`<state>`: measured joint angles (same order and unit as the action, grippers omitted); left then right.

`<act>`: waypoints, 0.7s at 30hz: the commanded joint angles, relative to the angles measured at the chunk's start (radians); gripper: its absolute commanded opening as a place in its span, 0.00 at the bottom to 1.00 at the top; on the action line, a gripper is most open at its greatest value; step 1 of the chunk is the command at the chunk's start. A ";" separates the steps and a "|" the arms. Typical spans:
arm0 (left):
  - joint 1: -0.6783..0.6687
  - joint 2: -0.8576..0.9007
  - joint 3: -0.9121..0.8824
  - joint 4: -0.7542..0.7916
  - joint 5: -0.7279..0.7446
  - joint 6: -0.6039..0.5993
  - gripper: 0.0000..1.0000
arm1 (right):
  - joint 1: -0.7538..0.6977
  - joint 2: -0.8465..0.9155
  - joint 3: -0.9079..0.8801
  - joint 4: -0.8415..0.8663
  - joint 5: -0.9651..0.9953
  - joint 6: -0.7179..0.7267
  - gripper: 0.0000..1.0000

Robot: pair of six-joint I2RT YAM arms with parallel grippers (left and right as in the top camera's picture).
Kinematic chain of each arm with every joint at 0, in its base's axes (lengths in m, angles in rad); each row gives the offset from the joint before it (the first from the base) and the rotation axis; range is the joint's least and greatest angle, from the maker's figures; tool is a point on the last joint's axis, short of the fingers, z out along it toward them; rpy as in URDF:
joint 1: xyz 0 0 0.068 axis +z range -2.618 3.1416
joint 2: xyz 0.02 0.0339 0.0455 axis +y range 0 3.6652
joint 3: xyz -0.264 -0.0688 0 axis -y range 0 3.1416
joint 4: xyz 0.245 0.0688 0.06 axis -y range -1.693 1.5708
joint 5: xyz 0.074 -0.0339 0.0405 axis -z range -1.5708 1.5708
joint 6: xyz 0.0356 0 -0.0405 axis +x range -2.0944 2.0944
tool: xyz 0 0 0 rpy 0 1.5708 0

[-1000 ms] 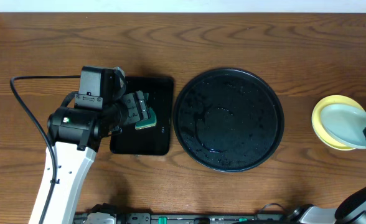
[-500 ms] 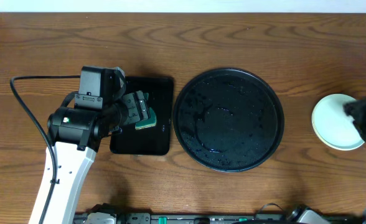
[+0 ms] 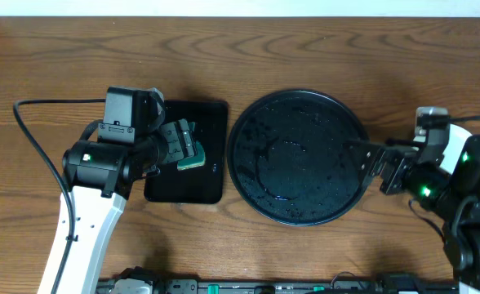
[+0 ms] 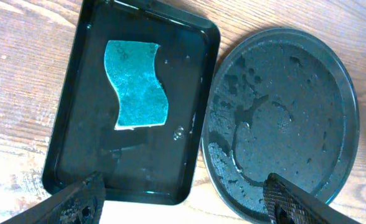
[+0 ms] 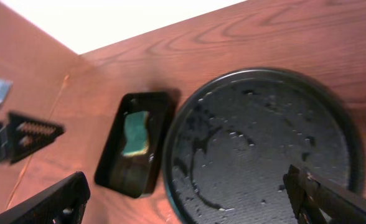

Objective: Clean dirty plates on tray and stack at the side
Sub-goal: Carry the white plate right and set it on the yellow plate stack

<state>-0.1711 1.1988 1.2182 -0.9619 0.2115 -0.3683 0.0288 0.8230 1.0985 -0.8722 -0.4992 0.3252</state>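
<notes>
Round tray (image 3: 260,114) bare; left end effector (image 4: 183,202) and right end effector (image 5: 186,186) spread, empty; stacking seemingly done, next retreat

Place: robot lab test bench.
Surface: bare wood-grain surface (image 3: 305,49), pale wall (image 3: 224,6) along its far edge.
Rig: left arm (image 3: 101,163) and right arm (image 3: 460,175) reaching in from the near edge, black cable (image 3: 56,101) trailing loose.
Props: wet round black tray (image 3: 305,122), rectangular tray (image 3: 199,184) holding one sponge (image 4: 136,84).
</notes>
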 commanded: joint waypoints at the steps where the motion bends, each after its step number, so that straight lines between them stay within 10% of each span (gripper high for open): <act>1: 0.005 -0.002 0.018 -0.001 0.005 0.009 0.82 | 0.032 -0.013 0.006 -0.003 -0.006 0.007 0.99; 9: 0.005 -0.002 0.018 -0.001 0.005 0.009 0.82 | 0.022 -0.014 0.006 -0.084 0.096 -0.034 0.99; 21: 0.005 -0.002 0.018 -0.001 0.005 0.009 0.82 | 0.143 -0.242 -0.201 0.031 0.386 -0.521 0.99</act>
<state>-0.1707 1.1988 1.2182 -0.9619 0.2115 -0.3683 0.1474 0.6502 0.9920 -0.8700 -0.2306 -0.0463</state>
